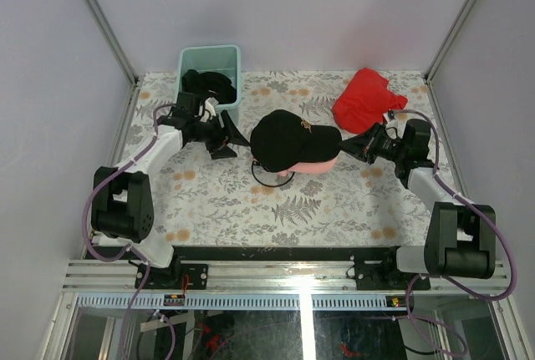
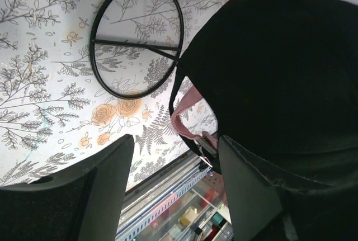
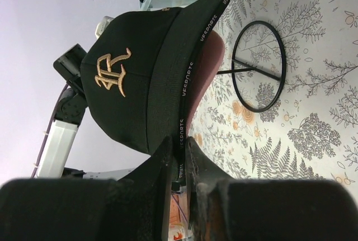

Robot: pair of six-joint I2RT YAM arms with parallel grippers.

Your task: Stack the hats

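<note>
While our right gripper (image 3: 179, 147) is pinched tight on the brim edge of the black cap (image 1: 288, 139), our left gripper (image 1: 232, 139) stands with its jaws apart at the cap's opposite, back end, gripping nothing. The black cap sits over the pink cap (image 1: 318, 164), whose rim peeks out beneath it. Both are perched above a wire ring stand (image 2: 137, 37) on the table.

The cap's long axis, back to brim, runs roughly from one gripper to the other. Its crown lies straight ahead of the right fingertips. From the left gripper it lies off to one finger's side, with that finger close against the dark fabric; we cannot tell whether it touches.

So the right arm is the one in contact, and we judge that seating the black cap squarely on the pink one hinges on that brim hold. More dark caps (image 1: 205, 84) lie in the green tub (image 1: 234, 63), behind and beside the left gripper, which makes the left arm the nearer one for fetching them.
</note>
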